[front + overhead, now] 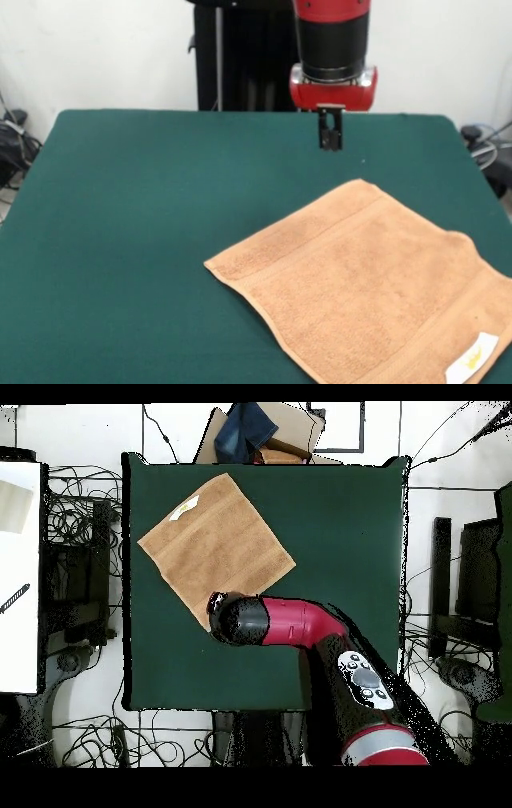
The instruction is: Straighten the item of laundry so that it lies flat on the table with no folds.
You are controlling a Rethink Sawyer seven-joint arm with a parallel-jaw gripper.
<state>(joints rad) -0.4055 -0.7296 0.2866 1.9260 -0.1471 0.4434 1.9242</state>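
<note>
The tan towel [364, 286] lies spread flat and askew at the lower right of the front view on the green table [136, 240]. The gripper [330, 141] hangs empty above the table at upper centre, fingers pressed together, apart from the towel's upper corner.

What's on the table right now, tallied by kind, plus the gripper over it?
Towels: 1, the orange-tan towel, spread on the green table.
Labels: 1, the white label at the towel's corner.
Grippers: 1, the gripper hanging above the table, clear of the towel.
Total: 3
</note>
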